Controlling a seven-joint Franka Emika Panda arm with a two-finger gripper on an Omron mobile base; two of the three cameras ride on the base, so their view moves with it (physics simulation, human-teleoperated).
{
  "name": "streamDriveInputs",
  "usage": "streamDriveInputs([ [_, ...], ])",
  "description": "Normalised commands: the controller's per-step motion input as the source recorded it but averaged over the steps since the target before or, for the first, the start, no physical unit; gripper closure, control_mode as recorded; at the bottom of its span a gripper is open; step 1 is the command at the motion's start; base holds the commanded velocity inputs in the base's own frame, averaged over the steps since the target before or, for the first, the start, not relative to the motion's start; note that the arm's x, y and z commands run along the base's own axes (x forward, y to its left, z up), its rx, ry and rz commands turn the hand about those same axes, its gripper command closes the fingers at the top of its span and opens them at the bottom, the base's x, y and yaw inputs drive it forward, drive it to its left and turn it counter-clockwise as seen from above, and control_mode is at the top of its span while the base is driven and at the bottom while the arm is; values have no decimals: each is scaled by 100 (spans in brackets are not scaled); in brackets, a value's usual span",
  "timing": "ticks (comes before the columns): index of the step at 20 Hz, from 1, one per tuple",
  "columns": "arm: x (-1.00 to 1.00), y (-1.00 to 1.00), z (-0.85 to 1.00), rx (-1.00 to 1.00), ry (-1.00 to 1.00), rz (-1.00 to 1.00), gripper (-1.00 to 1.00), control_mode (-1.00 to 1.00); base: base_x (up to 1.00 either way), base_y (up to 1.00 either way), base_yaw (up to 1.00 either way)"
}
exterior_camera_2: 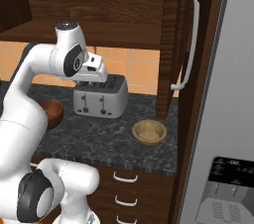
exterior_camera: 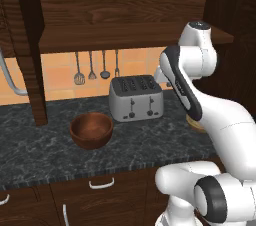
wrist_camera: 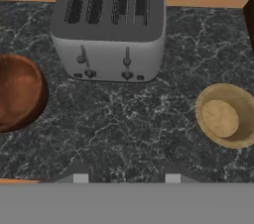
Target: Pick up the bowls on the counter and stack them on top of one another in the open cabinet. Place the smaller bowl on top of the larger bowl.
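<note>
The gripper (wrist_camera: 123, 177) hangs high over the counter (wrist_camera: 124, 129) with nothing between its tips; the two fingertips (wrist_camera: 81, 177) sit well apart, so the claw is spread wide. It looks straight down on bare stone just in front of the toaster (wrist_camera: 110, 25), a silver four-slot one standing against the tiled wall. In the hand view the larger bowl (wrist_camera: 17, 91) is off to the left, dark reddish-brown and upright on the counter; the smaller bowl (wrist_camera: 225, 115) is off to the right, pale tan, also upright, nearer the dark wood cabinet side. Both bowls are well apart with the toaster between them, a bit further back. From the left base view the open cabinet (exterior_camera: 125, 17) runs above the toaster, its plank shelf bare as far as I can see; some utensils (exterior_camera: 91, 68) hang on the wall under it.
</note>
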Motion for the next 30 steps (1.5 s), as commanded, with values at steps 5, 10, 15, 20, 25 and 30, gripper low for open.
streamDriveInputs([
  [5,-32,-50,-37,3,1,-2,-100,-100,0,0,0],
  [10,-1,-100,-99,0,10,0,-100,-100,0,0,0],
  [15,6,-100,-100,0,24,0,-100,-100,0,0,0],
  [20,47,-95,-83,0,18,0,-100,-100,0,0,0],
  [25,42,-29,-37,-3,12,-1,-100,-100,0,0,0],
  [30,41,7,-46,-10,0,0,-100,-100,0,0,0],
])
